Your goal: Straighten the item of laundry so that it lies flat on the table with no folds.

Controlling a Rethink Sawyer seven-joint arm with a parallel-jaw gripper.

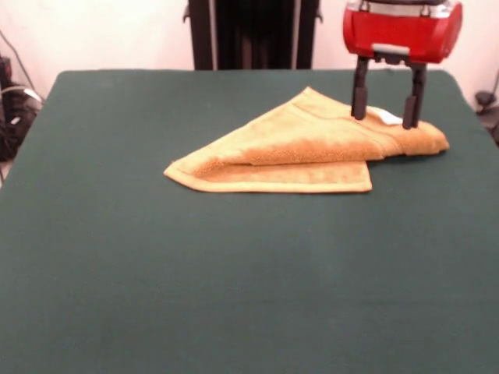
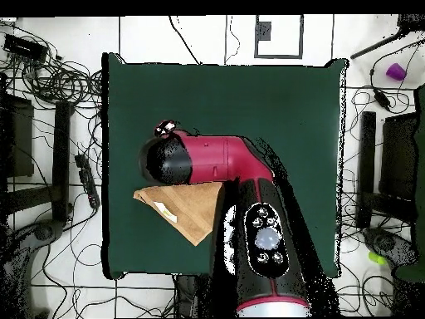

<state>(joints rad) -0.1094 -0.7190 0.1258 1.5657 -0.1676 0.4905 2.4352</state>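
Folded towel (image 1: 304, 148) lay near the far right edge of the green worktop (image 1: 234, 273); the tool (image 1: 387, 117) hung open high above the table, on the towel's near side; near side bare.

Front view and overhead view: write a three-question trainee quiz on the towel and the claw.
1. True or false: the towel lies fully flat, with no folds.
2. Multiple choice: in the front view, the claw stands A) over the towel's end with the white tag, B) over bare table clear of the towel, C) lifted high with the towel hanging from it.
3. Fill in: in the overhead view, the arm covers part of the ____.

Key: 1 false, one layer is folded over another. 2 B, its open fingers hang high over bare table. 3 towel.
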